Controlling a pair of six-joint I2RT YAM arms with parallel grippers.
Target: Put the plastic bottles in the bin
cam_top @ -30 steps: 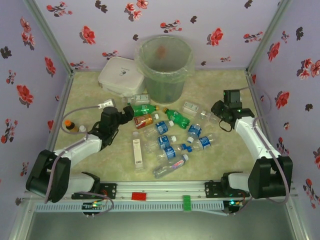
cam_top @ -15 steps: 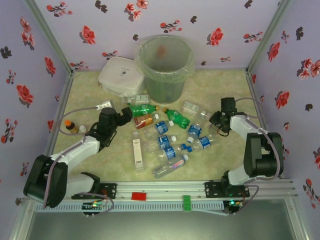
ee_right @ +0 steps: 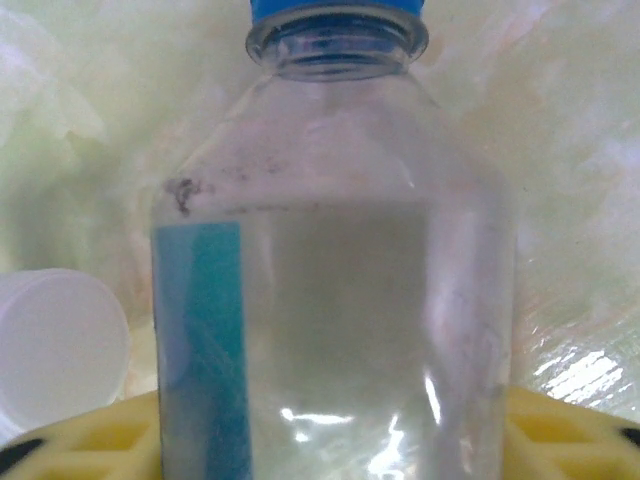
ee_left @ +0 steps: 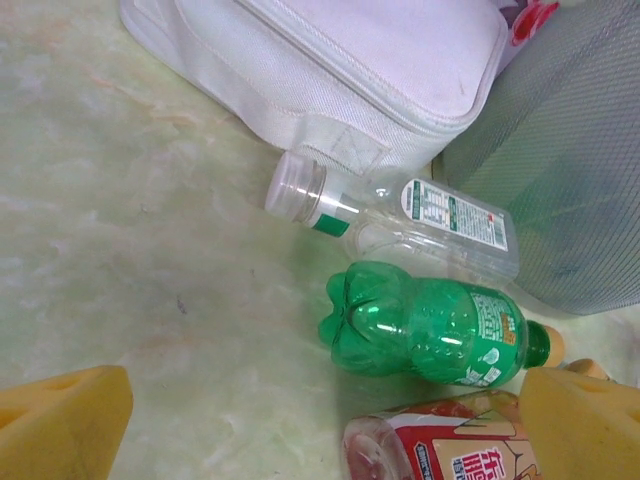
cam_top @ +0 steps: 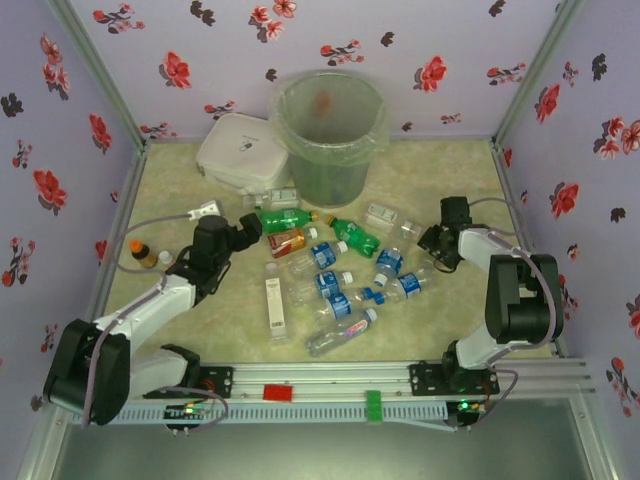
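Several plastic bottles lie in the middle of the table: green ones (cam_top: 285, 218) (cam_top: 355, 237), an orange-red one (cam_top: 288, 240), and clear blue-labelled ones (cam_top: 328, 282) (cam_top: 345, 330). The bin (cam_top: 328, 125) stands at the back. My left gripper (cam_top: 243, 228) is open, low over the table, just left of the green bottle (ee_left: 430, 325) and the red-labelled bottle (ee_left: 440, 445). Beyond them lies a clear white-labelled bottle (ee_left: 400, 205). My right gripper (cam_top: 437, 243) is closing on a clear blue-capped bottle (ee_right: 330, 250), its yellow fingers (ee_right: 80, 440) on both sides.
A flat white lidded container (cam_top: 240, 150) sits left of the bin and shows close ahead as the container (ee_left: 340, 60) in the left wrist view. A small brown bottle with an orange cap (cam_top: 140, 250) stands at the left edge. Flowered walls close in three sides.
The right arm folded in, and its gripper dropped towards the table onto the clear bottle. The left gripper crept slightly away from the green bottle and stayed open.
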